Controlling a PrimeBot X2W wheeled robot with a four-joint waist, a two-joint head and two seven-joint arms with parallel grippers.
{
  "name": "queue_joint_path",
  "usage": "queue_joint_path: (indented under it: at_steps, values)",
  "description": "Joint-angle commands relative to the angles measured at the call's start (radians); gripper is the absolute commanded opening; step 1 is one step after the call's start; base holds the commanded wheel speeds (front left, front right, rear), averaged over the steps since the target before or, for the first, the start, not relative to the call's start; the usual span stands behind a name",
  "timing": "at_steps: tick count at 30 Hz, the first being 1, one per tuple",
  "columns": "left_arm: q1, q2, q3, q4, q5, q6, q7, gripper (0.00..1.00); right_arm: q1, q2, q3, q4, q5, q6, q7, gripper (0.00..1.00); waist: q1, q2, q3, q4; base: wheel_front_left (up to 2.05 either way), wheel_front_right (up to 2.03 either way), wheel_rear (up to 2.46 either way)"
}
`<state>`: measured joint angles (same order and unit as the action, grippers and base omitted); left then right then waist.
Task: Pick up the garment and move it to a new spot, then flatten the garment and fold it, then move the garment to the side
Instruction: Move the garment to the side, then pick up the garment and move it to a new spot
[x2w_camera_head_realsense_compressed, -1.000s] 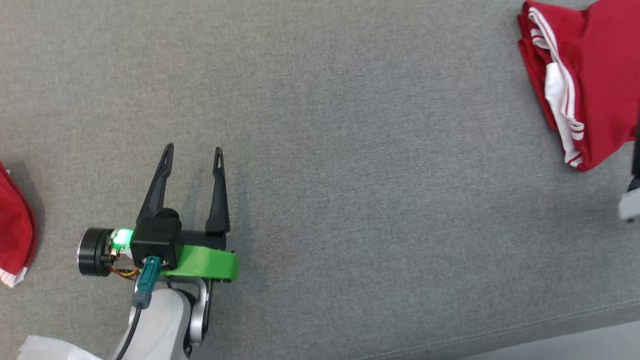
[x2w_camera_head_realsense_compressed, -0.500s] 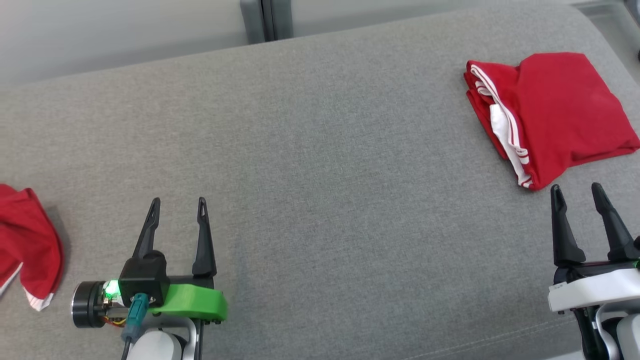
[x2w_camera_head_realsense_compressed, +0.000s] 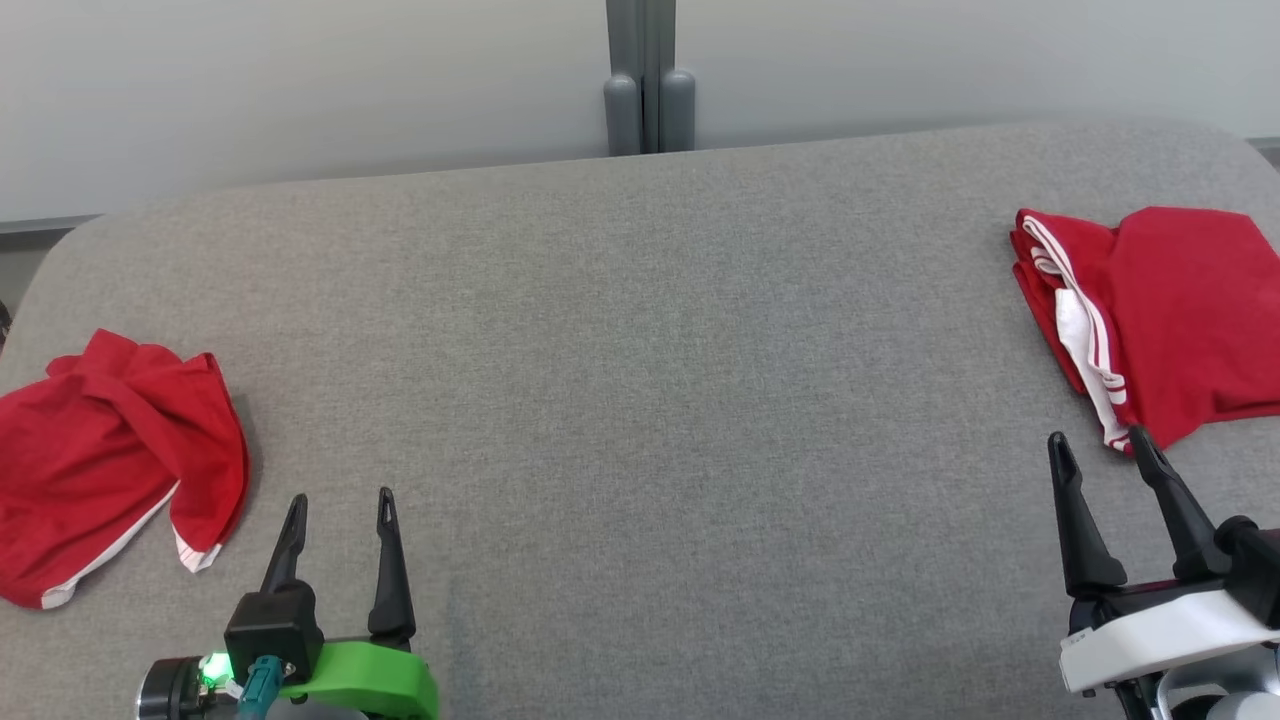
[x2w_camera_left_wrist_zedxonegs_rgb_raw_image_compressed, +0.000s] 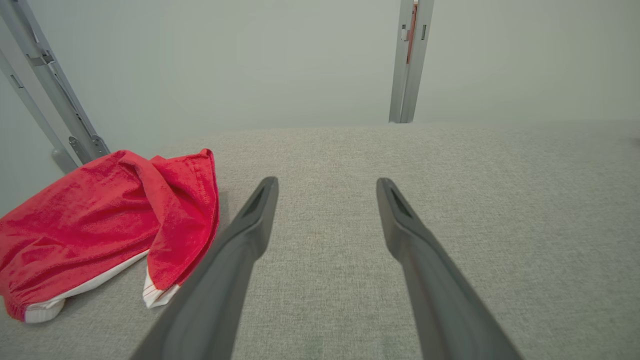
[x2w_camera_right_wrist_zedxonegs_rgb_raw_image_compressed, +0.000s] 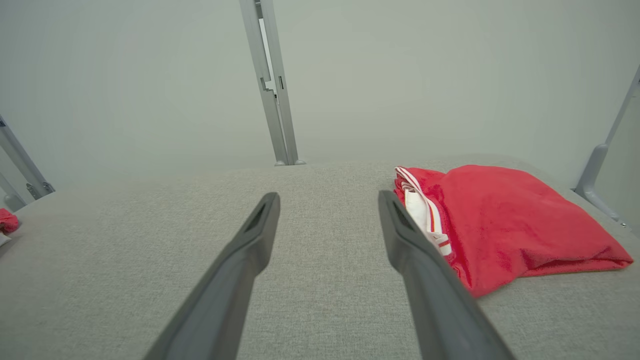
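Observation:
A crumpled red garment (x2w_camera_head_realsense_compressed: 110, 460) with white trim lies at the left end of the grey upholstered surface (x2w_camera_head_realsense_compressed: 640, 380); the left wrist view has the same garment (x2w_camera_left_wrist_zedxonegs_rgb_raw_image_compressed: 100, 215) left of the fingers. My left gripper (x2w_camera_head_realsense_compressed: 341, 498) (x2w_camera_left_wrist_zedxonegs_rgb_raw_image_compressed: 327, 182) hovers open and empty just right of it, apart from the cloth. A folded red garment (x2w_camera_head_realsense_compressed: 1170, 310) (x2w_camera_right_wrist_zedxonegs_rgb_raw_image_compressed: 500, 220) with white stripes lies at the right end. My right gripper (x2w_camera_head_realsense_compressed: 1096, 438) (x2w_camera_right_wrist_zedxonegs_rgb_raw_image_compressed: 328, 196) is open and empty, its tips just short of that garment's near corner.
A pale wall with a grey upright post (x2w_camera_head_realsense_compressed: 648, 90) stands behind the surface's far edge. Slanted grey frame bars (x2w_camera_left_wrist_zedxonegs_rgb_raw_image_compressed: 45, 85) rise at the left and a grey bar (x2w_camera_right_wrist_zedxonegs_rgb_raw_image_compressed: 605, 150) at the right. Bare grey fabric spans the wide stretch between the two garments.
The head camera has swung up and back: the far edge and the wall have come into the picture. Both grippers stay open.

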<state>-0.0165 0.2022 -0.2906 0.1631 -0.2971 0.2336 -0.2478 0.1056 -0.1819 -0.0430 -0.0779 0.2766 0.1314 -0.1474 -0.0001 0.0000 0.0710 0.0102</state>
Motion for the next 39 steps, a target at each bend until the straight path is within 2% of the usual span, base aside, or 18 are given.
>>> queue_joint_path:
  at_steps: [1,12,24,33,39]
  values:
    - [0.020,0.003,0.002,0.002,-0.004,0.002,-0.005,1.00,0.024,0.007,0.000,-0.008,-0.009,-0.002,0.007,1.00,0.0001,0.0000,-0.039,0.034,0.00,0.00,0.00]
    - [0.060,0.012,-0.003,0.028,-0.017,0.003,-0.005,1.00,0.096,0.029,-0.005,-0.035,-0.030,-0.002,0.044,1.00,0.0001,0.0000,-0.097,0.019,0.00,0.00,0.00]
    - [0.049,0.020,-0.008,0.061,-0.026,-0.007,-0.009,1.00,0.115,0.044,-0.020,-0.044,-0.040,-0.002,0.055,1.00,0.0001,0.0000,-0.109,0.003,0.00,0.00,0.00]
    - [0.033,0.022,-0.014,0.065,-0.028,-0.005,-0.010,1.00,0.112,0.047,-0.019,-0.047,-0.042,-0.002,0.046,1.00,0.0001,0.0000,-0.105,0.016,0.00,0.00,0.00]
    - [0.016,0.020,-0.016,0.053,-0.022,-0.003,-0.012,1.00,0.120,0.043,-0.024,-0.055,-0.041,-0.002,0.040,1.00,0.0001,0.0000,-0.092,0.055,0.00,0.00,0.00]
